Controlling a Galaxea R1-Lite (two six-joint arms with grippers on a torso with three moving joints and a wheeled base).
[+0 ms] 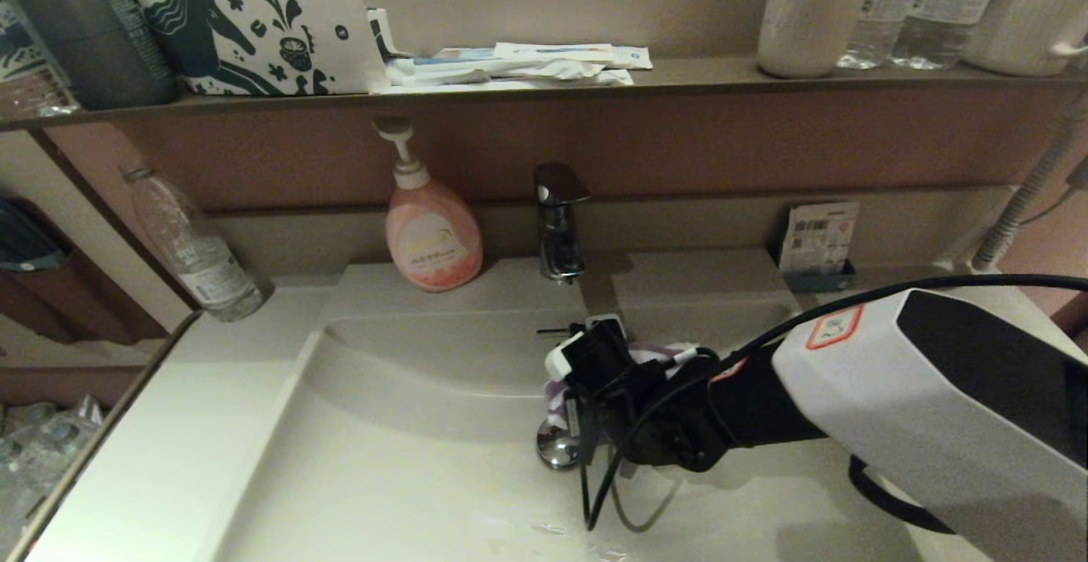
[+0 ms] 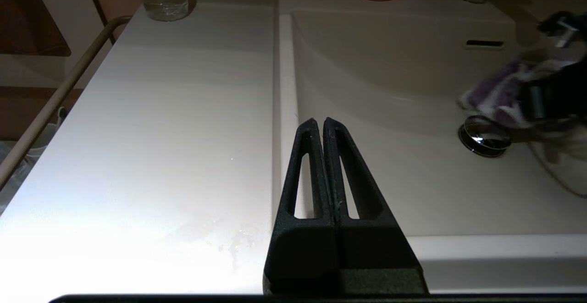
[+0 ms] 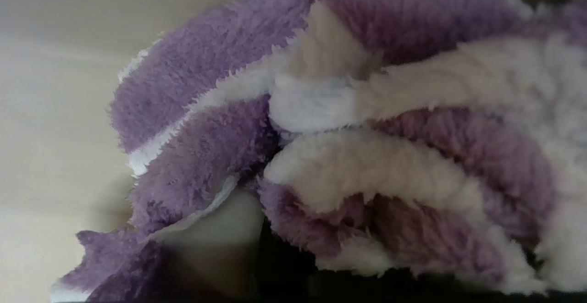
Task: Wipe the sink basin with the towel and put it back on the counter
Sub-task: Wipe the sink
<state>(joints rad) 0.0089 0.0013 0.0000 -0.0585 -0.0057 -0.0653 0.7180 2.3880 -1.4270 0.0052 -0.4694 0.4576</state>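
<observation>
The purple-and-white fluffy towel (image 1: 555,394) (image 3: 321,133) is bunched against the beige sink basin (image 1: 408,426) floor, just behind the round chrome drain stopper (image 1: 557,447) (image 2: 484,137). My right gripper (image 1: 595,379) reaches in from the right and is shut on the towel, which hides its fingers in the right wrist view. The slot overflow (image 2: 484,43) lies on the curved back wall above the towel (image 2: 493,96). My left gripper (image 2: 322,122) is shut on nothing, parked low over the basin's left rim beside the off-white counter (image 2: 160,133) (image 1: 170,426). It is out of the head view.
Behind the basin stand a chrome faucet (image 1: 559,222) and a pink soap pump bottle (image 1: 432,235). A clear water bottle (image 1: 194,247) sits at the counter's back left, a card holder (image 1: 818,243) at back right. A dark shelf (image 1: 680,77) overhangs, and a rail (image 1: 85,451) edges the left.
</observation>
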